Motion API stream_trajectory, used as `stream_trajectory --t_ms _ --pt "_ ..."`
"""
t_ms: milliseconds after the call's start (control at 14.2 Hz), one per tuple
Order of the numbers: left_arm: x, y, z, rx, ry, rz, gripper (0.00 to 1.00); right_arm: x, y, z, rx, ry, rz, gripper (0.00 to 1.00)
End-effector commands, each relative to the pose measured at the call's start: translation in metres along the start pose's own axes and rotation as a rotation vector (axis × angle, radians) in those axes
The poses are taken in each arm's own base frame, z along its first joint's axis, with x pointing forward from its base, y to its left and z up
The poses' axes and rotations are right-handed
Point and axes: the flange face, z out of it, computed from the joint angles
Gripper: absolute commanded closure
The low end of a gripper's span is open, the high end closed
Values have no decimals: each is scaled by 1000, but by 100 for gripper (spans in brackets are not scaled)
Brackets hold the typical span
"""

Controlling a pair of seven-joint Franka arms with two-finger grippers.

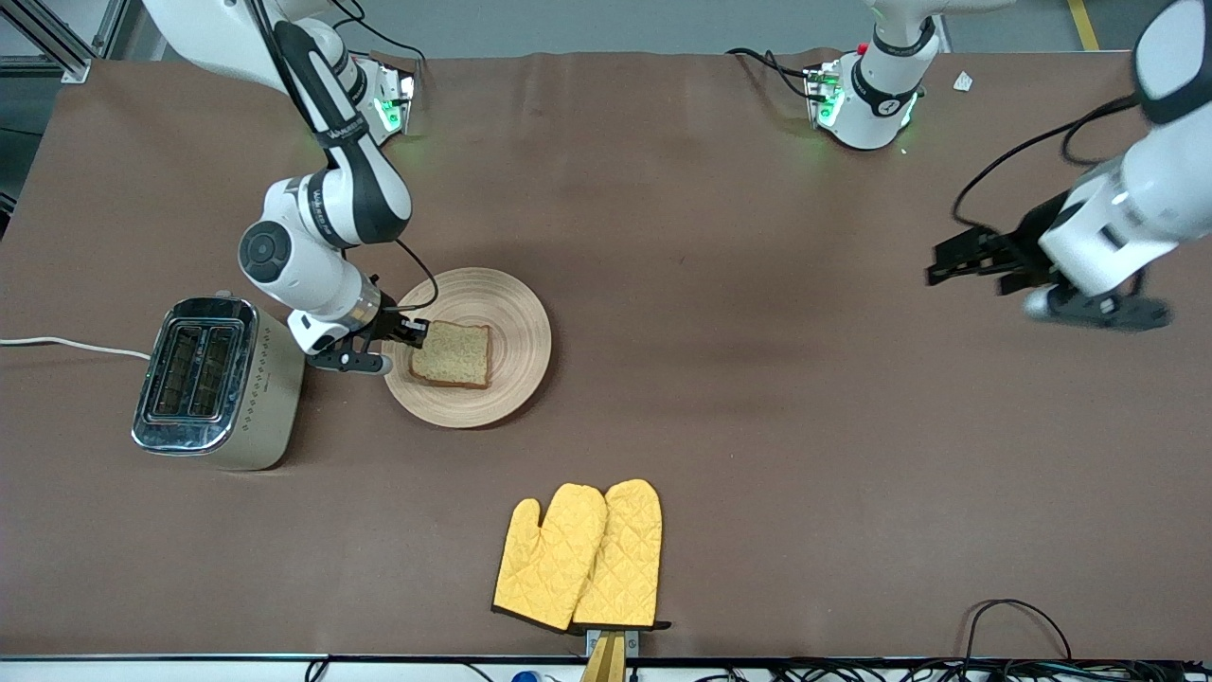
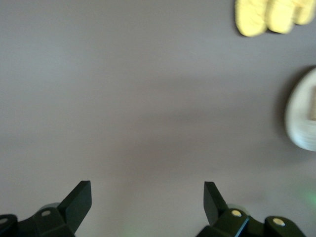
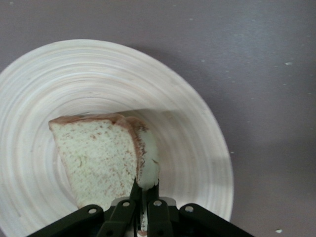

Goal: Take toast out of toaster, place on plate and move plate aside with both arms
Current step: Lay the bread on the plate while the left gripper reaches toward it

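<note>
The toast (image 1: 454, 354) is a light brown slice with a darker crust, over the round wooden plate (image 1: 511, 322), tilted, its far end low on the plate. My right gripper (image 1: 415, 333) is shut on the slice's edge at the plate's toaster-side rim. In the right wrist view the fingers (image 3: 136, 191) pinch the toast (image 3: 98, 158) over the plate (image 3: 197, 128). My left gripper (image 1: 956, 260) is open and empty, up in the air over bare table at the left arm's end; the left wrist view shows its gripper (image 2: 147, 195) with jaws wide apart.
A silver toaster (image 1: 210, 381) stands beside the plate toward the right arm's end, its cord running off the table. A pair of yellow oven mitts (image 1: 582, 557) lies nearer the front camera, at the table edge. Brown cloth covers the table.
</note>
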Motion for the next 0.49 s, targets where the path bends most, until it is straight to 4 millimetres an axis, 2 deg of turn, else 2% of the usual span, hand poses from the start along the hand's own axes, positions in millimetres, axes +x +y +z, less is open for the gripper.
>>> stream_trajectory --t_ms 0,70,211,282,423 --pt "37 29 67 -166 -82 -119 0 -9 8 -3 18 -1 4 4" --pt "47 44 91 -188 -81 -135 0 -9 9 -4 17 -7 7 0" --pt "63 78 143 -236 -87 -140 0 -6 16 -11 20 -6 22 0" --pt "75 83 178 -292 -119 -175 0 0 26 -22 29 10 36 0" --pt "87 110 238 -421 -163 -240 0 11 46 -54 46 11 59 0"
